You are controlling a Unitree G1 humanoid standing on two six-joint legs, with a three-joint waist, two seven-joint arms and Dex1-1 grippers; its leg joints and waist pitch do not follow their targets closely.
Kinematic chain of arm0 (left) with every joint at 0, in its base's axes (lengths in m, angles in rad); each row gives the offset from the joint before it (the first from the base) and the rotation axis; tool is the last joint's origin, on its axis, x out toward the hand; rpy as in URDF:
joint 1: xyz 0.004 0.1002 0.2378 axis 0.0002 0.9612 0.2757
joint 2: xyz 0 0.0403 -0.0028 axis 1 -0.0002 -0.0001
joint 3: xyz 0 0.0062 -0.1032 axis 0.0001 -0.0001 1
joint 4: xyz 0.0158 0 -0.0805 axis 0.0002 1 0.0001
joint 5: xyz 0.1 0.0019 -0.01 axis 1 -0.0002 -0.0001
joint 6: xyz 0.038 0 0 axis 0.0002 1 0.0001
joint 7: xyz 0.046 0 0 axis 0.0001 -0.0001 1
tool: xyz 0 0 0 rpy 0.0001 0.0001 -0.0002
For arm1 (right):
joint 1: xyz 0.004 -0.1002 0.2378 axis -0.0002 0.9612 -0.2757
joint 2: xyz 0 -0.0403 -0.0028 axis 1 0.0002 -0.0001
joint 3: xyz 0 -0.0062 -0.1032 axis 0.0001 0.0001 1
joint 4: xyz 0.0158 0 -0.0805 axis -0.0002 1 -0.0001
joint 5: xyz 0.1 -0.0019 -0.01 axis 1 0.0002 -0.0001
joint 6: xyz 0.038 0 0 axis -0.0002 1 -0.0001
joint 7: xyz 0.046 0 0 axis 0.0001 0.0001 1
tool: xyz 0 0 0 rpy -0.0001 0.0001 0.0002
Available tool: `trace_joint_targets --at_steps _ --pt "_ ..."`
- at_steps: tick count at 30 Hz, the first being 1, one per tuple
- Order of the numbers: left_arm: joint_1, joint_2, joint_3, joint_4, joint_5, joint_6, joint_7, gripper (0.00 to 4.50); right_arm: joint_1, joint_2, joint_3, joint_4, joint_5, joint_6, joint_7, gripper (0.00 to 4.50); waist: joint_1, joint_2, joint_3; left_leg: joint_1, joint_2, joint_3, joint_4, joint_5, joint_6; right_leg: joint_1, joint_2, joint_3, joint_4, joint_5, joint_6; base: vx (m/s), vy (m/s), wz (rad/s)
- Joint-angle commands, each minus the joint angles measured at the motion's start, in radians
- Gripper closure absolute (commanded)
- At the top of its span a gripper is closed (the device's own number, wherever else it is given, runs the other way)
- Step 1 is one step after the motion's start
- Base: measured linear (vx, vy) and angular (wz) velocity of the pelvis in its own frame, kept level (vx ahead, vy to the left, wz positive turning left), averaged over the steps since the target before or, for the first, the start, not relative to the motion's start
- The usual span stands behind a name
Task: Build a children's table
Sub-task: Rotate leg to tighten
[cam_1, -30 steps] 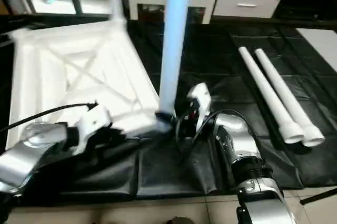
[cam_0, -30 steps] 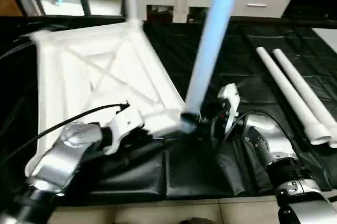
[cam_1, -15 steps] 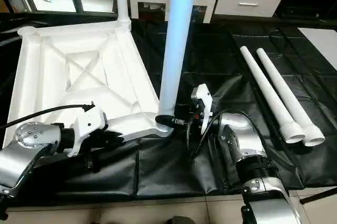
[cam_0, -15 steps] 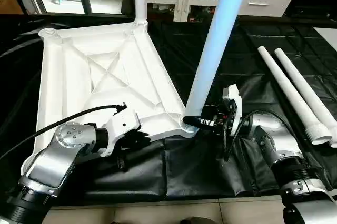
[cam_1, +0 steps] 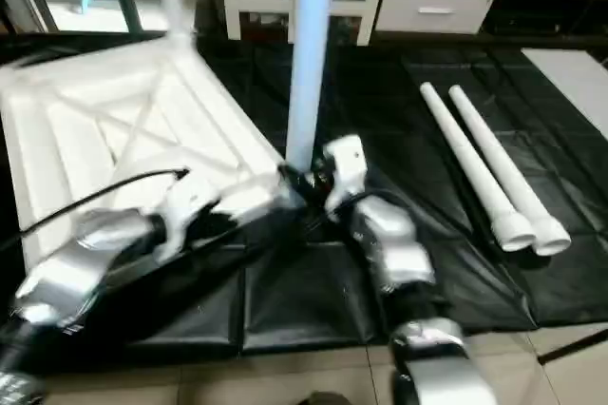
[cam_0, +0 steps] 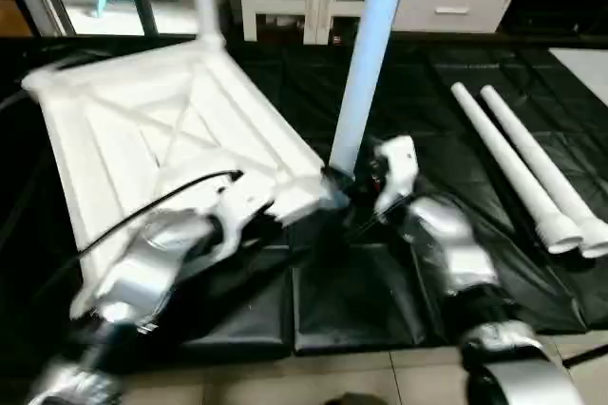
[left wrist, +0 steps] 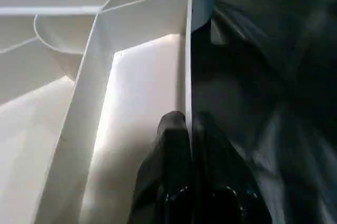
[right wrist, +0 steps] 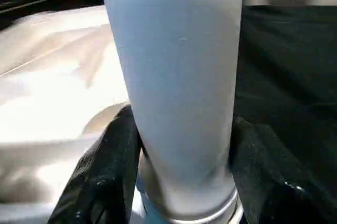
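While your left hand pinches the table top's near rim, your right hand now clasps the upright leg, seated in its corner socket.

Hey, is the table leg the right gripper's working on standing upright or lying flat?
Upright. The leg rises from the near corner socket of the upturned table top, with the right gripper closed around its base. Two spare legs lie flat.
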Motion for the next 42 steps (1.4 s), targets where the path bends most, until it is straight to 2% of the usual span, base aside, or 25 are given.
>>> trace_joint_targets --at_steps 1,4,7,9,11,12,13,15,16,19,20,23,26,27,29,32,34,37,42 --pt "-0.023 -0.083 -0.034 0.086 0.001 0.042 0.082 4.5 0.044 0.051 -0.013 0.138 -0.019 0.088 -0.144 2.44 0.002 0.008 -0.032 -0.002 0.001 0.008 -0.062 -0.201 0.002 0.031 -0.063 0.051 -0.103 -0.199 -0.184 0.0 0.0 0.0" --pt "-0.068 -0.144 -0.043 0.119 -0.003 0.048 0.1 4.5 0.037 0.114 -0.001 0.149 -0.022 0.063 -0.141 2.44 0.006 0.008 -0.034 -0.005 -0.001 0.008 -0.063 -0.212 0.006 0.031 -0.062 0.05 -0.106 -0.181 -0.17 0.0 0.0 0.0" --pt "-0.071 -0.139 -0.053 0.112 0.005 0.036 0.08 4.5 0.021 0.117 0.017 0.137 -0.022 0.016 -0.06 2.44 0.007 0.008 -0.038 -0.008 0.001 0.006 -0.064 -0.203 0.017 0.035 -0.062 0.047 -0.101 -0.135 -0.174 0.0 0.0 0.0" --pt "-0.042 -0.088 -0.069 0.091 0.009 -0.029 0.026 4.5 0.017 0.09 0.006 0.101 0.033 -0.006 0.077 2.44 0.007 0.009 -0.038 -0.011 0.0 0.004 -0.065 -0.213 0.026 0.037 -0.063 0.046 -0.103 -0.134 -0.177 0.0 0.0 0.0" --pt "-0.015 -0.05 -0.074 0.062 -0.004 -0.023 -0.02 4.5 0.02 0.051 0.026 0.07 0.04 -0.028 0.178 2.44 0.007 0.01 -0.043 -0.015 0.003 0.004 -0.063 -0.196 0.04 0.044 -0.065 0.047 -0.098 -0.1 -0.188 0.0 0.0 0.0" --pt "-0.011 -0.044 -0.075 0.057 -0.007 -0.02 -0.028 4.5 0.021 0.044 0.031 0.064 0.04 -0.032 0.195 1.88 0.006 0.011 -0.043 -0.019 0.004 0.005 -0.061 -0.168 0.051 0.045 -0.065 0.047 -0.095 -0.053 -0.203 0.0 0.0 0.0" --pt "0.018 -0.002 -0.084 0.027 -0.014 -0.043 -0.073 4.5 0.027 0.005 0.042 0.038 0.05 -0.037 0.274 1.74 0.006 0.014 -0.046 -0.018 0.004 0.006 -0.059 -0.138 0.058 0.046 -0.065 0.047 -0.091 -0.009 -0.218 0.0 0.0 0.0" --pt "0.061 0.06 -0.094 -0.018 -0.026 -0.081 -0.144 4.5 0.031 -0.051 0.043 0.008 0.069 -0.032 0.382 1.68 0.008 0.011 -0.047 -0.023 0.006 0.004 -0.058 -0.122 0.081 0.053 -0.066 0.045 -0.085 0.047 -0.237 0.0 0.0 0.0" --pt "0.109 0.122 -0.09 -0.057 -0.036 -0.155 -0.209 4.5 0.033 -0.118 0.057 -0.003 0.064 -0.047 0.499 1.53 0.006 0.01 -0.048 -0.026 0.006 0.003 -0.056 -0.113 0.095 0.055 -0.065 0.043 -0.083 0.059 -0.248 0.0 0.0 0.0" --pt "0.157 0.192 -0.078 -0.088 -0.044 -0.201 -0.263 4.5 0.037 -0.181 0.056 -0.023 0.085 -0.041 0.623 1.3 0.008 0.011 -0.047 -0.018 0.008 0.008 -0.055 -0.119 0.113 0.048 -0.064 0.043 -0.085 0.032 -0.261 0.0 0.0 0.0" --pt "0.178 0.222 -0.06 -0.103 -0.058 -0.202 -0.284 4.5 0.032 -0.209 0.049 -0.024 0.089 -0.042 0.67 1.24 0.007 0.011 -0.044 -0.019 0.009 0.01 -0.056 -0.119 0.116 0.045 -0.064 0.044 -0.085 0.025 -0.263 0.0 0.0 0.0" --pt "0.197 0.255 -0.038 -0.114 -0.069 -0.201 -0.297 4.5 0.024 -0.234 0.04 -0.024 0.094 -0.043 0.715 0.96 0.012 0.012 -0.047 -0.014 0.011 0.012 -0.054 -0.088 0.118 0.046 -0.064 0.044 -0.079 0.048 -0.275 0.0 0.0 0.0" --pt "0.203 0.271 -0.027 -0.111 -0.074 -0.211 -0.29 4.5 0.022 -0.247 0.05 -0.026 0.111 -0.039 0.762 0.96 0.011 0.011 -0.048 -0.015 0.009 0.012 -0.053 -0.067 0.125 0.05 -0.064 0.043 -0.075 0.086 -0.282 0.0 0.0 0.0" --pt "0.203 0.273 -0.027 -0.111 -0.074 -0.213 -0.289 4.5 0.023 -0.247 0.051 -0.026 0.113 -0.038 0.766 0.96 0.01 0.008 -0.049 -0.017 0.008 0.011 -0.052 -0.064 0.128 0.051 -0.065 0.043 -0.074 0.085 -0.282 0.0 0.0 0.0" --pt "0.206 0.275 -0.021 -0.11 -0.08 -0.218 -0.286 4.5 0.022 -0.244 0.05 -0.02 0.125 -0.033 0.788 1.3 0.009 0.006 -0.05 -0.017 0.007 0.012 -0.051 -0.071 0.129 0.051 -0.066 0.044 -0.076 0.064 -0.279 0.0 0.0 0.0" --pt "0.208 0.274 -0.018 -0.115 -0.085 -0.219 -0.288 4.5 0.021 -0.233 0.04 -0.015 0.134 -0.015 0.801 1.35 0.009 0.008 -0.049 -0.016 0.008 0.012 -0.052 -0.076 0.125 0.049 -0.066 0.044 -0.078 0.038 -0.279 0.0 0.0 0.0" --pt "0.211 0.274 -0.019 -0.118 -0.088 -0.218 -0.29 4.5 0.023 -0.225 0.038 -0.014 0.132 -0.007 0.807 1.74 0.01 0.009 -0.051 -0.015 0.009 0.011 -0.05 -0.055 0.127 0.049 -0.065 0.044 -0.073 0.065 -0.282 0.0 0.0 0.0" --pt "0.212 0.276 -0.019 -0.119 -0.09 -0.217 -0.291 4.5 0.028 -0.224 0.045 -0.017 0.135 -0.005 0.813 1.83 0.011 0.009 -0.054 -0.015 0.008 0.012 -0.047 -0.026 0.14 0.052 -0.064 0.043 -0.068 0.116 -0.289 0.0 0.0 0.0" --pt "0.208 0.276 -0.023 -0.117 -0.092 -0.21 -0.289 4.5 0.032 -0.217 0.044 -0.012 0.133 -0.003 0.787 2.23 0.011 0.011 -0.052 -0.014 0.008 0.011 -0.047 -0.026 0.145 0.051 -0.065 0.043 -0.068 0.115 -0.292 0.0 0.0 0.0"
